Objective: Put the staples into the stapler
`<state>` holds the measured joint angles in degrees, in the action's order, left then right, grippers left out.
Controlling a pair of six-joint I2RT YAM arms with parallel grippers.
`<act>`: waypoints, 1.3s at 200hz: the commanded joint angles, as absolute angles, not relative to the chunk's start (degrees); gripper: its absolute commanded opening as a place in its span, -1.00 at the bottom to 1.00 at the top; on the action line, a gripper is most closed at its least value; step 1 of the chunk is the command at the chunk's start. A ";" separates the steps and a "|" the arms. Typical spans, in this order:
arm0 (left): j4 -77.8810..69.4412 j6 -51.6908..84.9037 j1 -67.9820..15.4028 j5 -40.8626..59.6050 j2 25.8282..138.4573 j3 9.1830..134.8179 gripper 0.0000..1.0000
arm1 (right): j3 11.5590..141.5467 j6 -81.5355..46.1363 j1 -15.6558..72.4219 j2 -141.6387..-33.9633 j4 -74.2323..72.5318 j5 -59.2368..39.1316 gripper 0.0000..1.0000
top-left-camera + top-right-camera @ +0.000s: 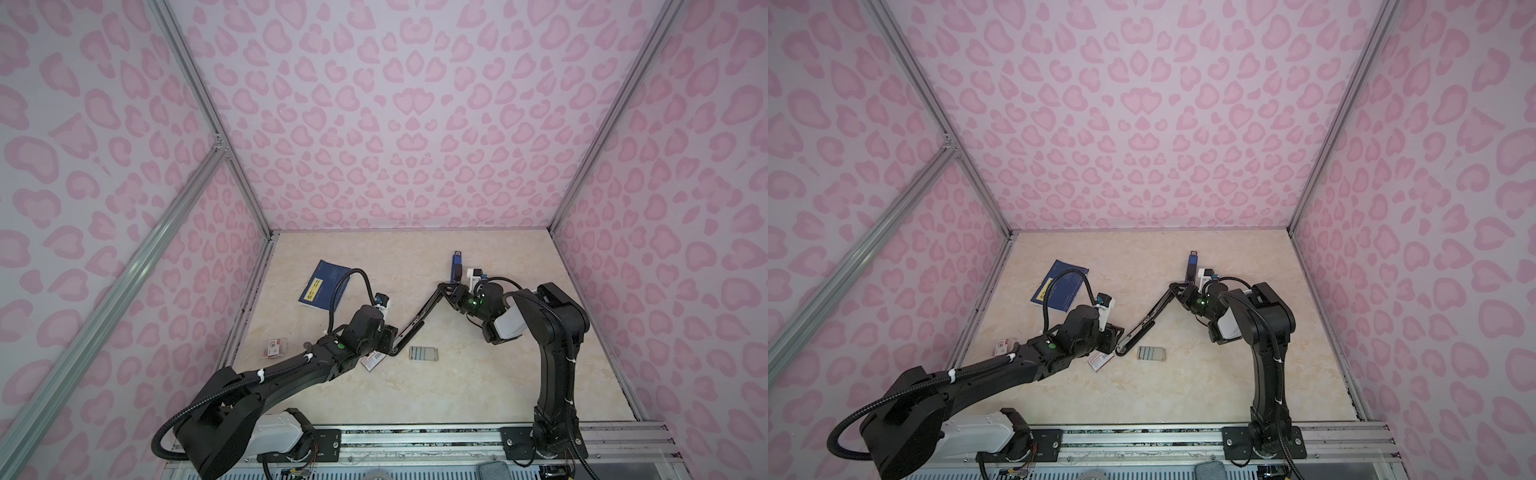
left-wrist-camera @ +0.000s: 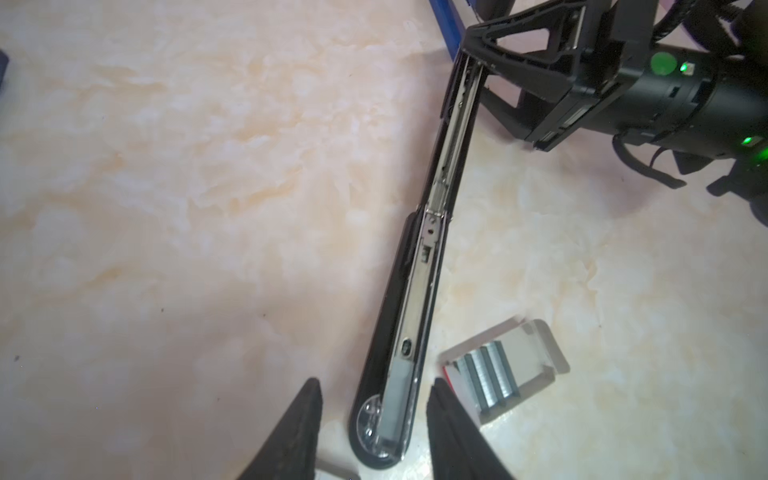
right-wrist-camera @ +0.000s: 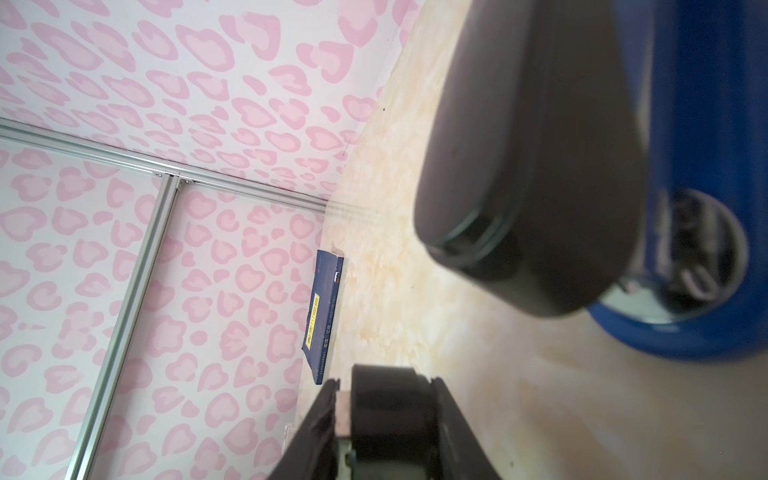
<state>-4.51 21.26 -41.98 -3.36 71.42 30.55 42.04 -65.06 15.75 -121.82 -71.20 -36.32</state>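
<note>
The black stapler (image 1: 417,320) (image 1: 1144,322) lies folded wide open, running diagonally across the middle of the table in both top views. My right gripper (image 1: 446,289) (image 3: 384,382) is shut on the far end of its raised cover. My left gripper (image 2: 374,382) (image 1: 392,341) is open, its fingers on either side of the stapler's near end without touching it. In the left wrist view the stapler's metal rail (image 2: 419,291) faces up, and a dull grey strip (image 2: 397,399) lies in its near end. Loose staples (image 2: 492,376) (image 1: 422,353) rest in an open white tray beside the left gripper.
A blue book (image 1: 326,286) (image 3: 324,316) lies at the back left. One red-and-white box (image 1: 275,347) sits by the left wall, and another (image 1: 372,360) is partly under my left wrist. A blue stapler-like tool (image 1: 455,266) (image 3: 706,208) stands just behind my right gripper.
</note>
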 commanded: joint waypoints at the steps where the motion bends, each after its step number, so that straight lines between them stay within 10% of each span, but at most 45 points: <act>1: -13.89 24.46 -42.85 -5.09 67.99 25.17 -0.10 | 42.51 -63.88 16.24 -121.30 -71.39 -37.18 -0.32; 157: -33.82 15.52 -46.98 -2.70 77.16 15.99 -0.14 | 42.72 -64.01 16.65 -121.11 -71.86 -37.09 -0.32; 260: -35.29 15.35 -46.98 -1.95 79.69 16.50 -0.59 | 42.51 -64.75 16.67 -121.55 -73.39 -36.96 -0.32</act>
